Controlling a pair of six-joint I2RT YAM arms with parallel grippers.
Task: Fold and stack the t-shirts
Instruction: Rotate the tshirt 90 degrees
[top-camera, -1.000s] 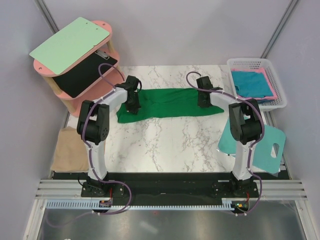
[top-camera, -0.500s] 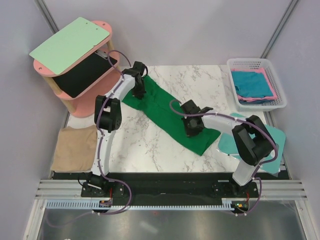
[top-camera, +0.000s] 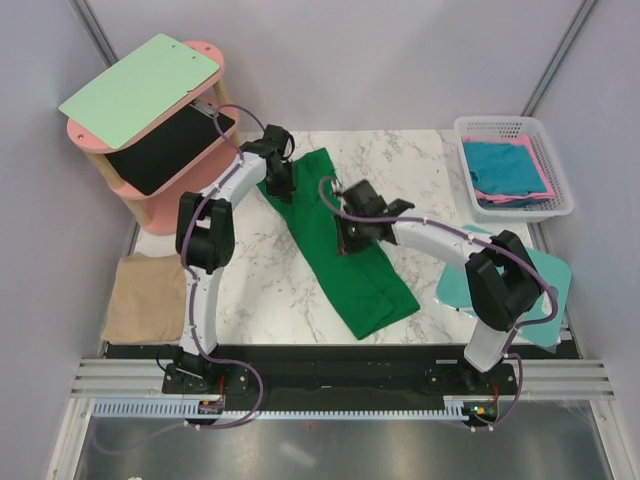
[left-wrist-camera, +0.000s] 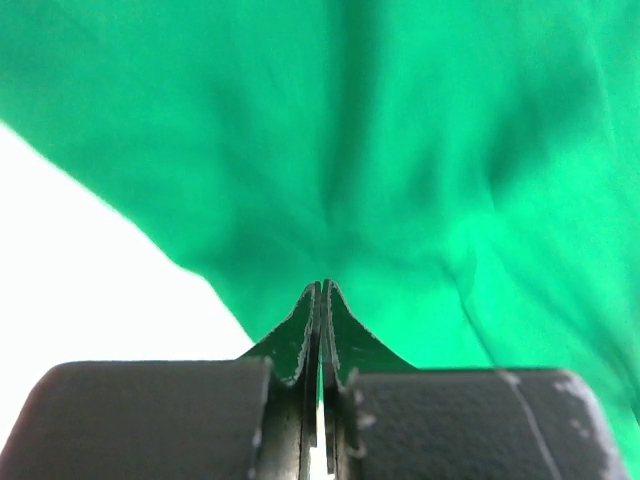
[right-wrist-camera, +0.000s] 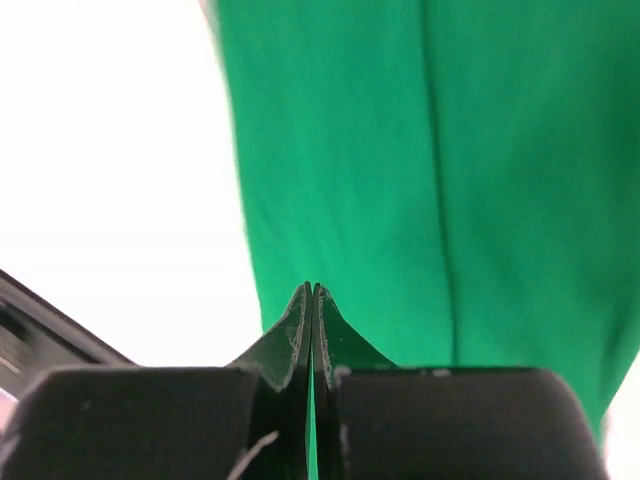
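The dark green t-shirt (top-camera: 345, 240) lies as a long folded strip running from the table's far middle to its near right. My left gripper (top-camera: 280, 185) is shut on the shirt's far end; the cloth (left-wrist-camera: 400, 150) fills the left wrist view. My right gripper (top-camera: 348, 238) is shut on the strip near its middle; the cloth (right-wrist-camera: 450, 170) hangs ahead of the jaws in the right wrist view. A tan-beige t-shirt (top-camera: 145, 298) lies folded at the near left. A teal-blue t-shirt (top-camera: 505, 165) over a pink one (top-camera: 541, 180) lies in the basket.
A white basket (top-camera: 560, 205) stands at the far right. A mint-teal board with a hole (top-camera: 540, 295) lies at the right edge. A pink shelf (top-camera: 215, 55) at the far left holds a pale green clipboard (top-camera: 140, 88) and a black board (top-camera: 165, 150).
Both grippers have swung the green shirt from lying across the far table to a diagonal running towards the near right. The right gripper moved left and nearer; the left gripper moved farther.
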